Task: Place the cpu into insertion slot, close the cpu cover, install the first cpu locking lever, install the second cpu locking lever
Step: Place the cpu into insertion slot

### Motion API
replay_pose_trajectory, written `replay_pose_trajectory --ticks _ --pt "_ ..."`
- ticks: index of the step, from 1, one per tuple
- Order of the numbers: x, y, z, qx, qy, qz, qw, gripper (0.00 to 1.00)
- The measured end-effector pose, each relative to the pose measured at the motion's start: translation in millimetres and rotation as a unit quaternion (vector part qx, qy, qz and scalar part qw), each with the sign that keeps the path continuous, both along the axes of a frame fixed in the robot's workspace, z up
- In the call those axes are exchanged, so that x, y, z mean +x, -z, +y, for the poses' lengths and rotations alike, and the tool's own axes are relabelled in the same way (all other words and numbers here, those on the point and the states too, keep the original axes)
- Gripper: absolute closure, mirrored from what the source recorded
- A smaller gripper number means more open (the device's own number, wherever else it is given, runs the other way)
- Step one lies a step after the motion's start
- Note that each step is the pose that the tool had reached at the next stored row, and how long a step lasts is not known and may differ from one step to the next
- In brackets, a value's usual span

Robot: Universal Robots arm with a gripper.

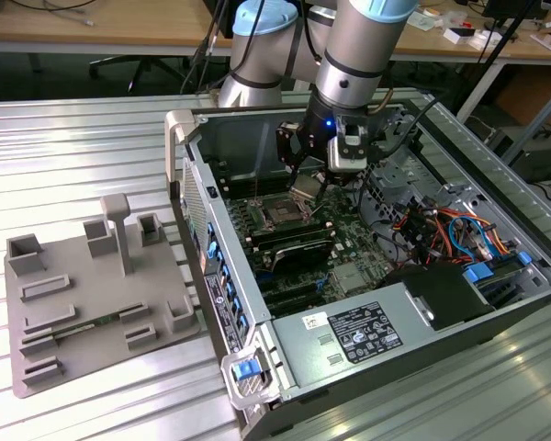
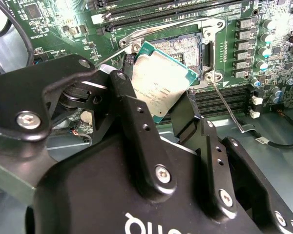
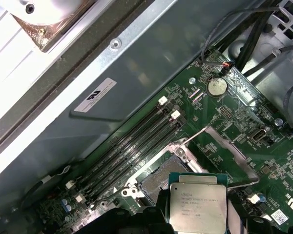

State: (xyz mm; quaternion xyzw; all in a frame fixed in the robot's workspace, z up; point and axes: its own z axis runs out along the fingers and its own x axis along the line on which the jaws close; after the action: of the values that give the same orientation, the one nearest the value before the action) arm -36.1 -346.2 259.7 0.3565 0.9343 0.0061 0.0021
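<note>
The black two-finger gripper [image 2: 154,97] is clamped on the edges of the small square silver-topped cpu [image 2: 158,78], holding it tilted, with the dark, silver-rimmed square insertion slot [image 2: 185,48] just beyond its fingertips.

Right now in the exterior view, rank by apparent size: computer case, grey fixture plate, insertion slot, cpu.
1. computer case
2. grey fixture plate
3. insertion slot
4. cpu: it is tilted in the gripper above the board, probably nearer the camera.
</note>
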Motion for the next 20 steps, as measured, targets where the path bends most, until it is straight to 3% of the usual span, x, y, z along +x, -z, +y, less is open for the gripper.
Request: replay_pose_trajectory --ticks 20 --pt "0.0 0.7 0.0 -0.0005 0.015 0.0000 0.99988 0.45"
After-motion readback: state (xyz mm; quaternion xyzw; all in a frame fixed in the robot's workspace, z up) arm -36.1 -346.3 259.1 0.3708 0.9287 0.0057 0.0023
